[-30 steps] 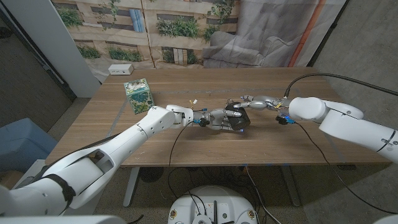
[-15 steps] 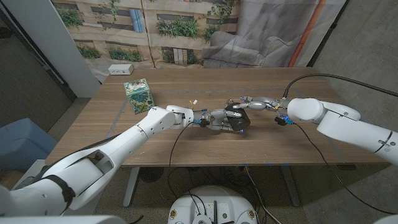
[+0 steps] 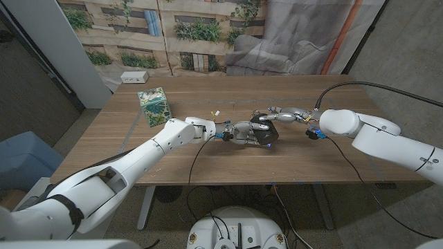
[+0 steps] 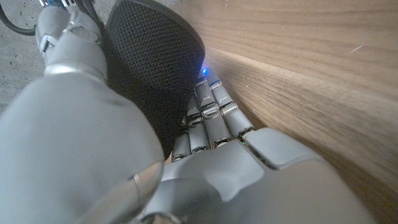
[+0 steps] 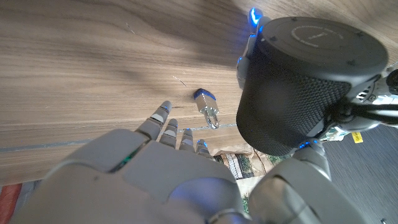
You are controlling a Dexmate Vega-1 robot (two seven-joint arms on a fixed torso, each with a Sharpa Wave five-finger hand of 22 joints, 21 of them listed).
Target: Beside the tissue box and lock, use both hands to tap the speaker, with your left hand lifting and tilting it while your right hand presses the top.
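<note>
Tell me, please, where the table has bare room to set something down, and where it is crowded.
Bare wood lies along the table's near edge and across its far side behind the hands. The crowded spot is the middle: left hand grips the speaker, right hand beside it. The tissue box occupies the far left.

Your left hand [image 4: 205,155] covers most of the speaker [image 4: 155,56] in the left wrist view; only part of the mesh shows. In the head view the lock [image 3: 215,113] is too small to make out. Can't tell whether your right hand [image 3: 287,114] touches the speaker's top. The tissue box [image 5: 239,163] is in plain view, well away from your right hand's fingers.
</note>
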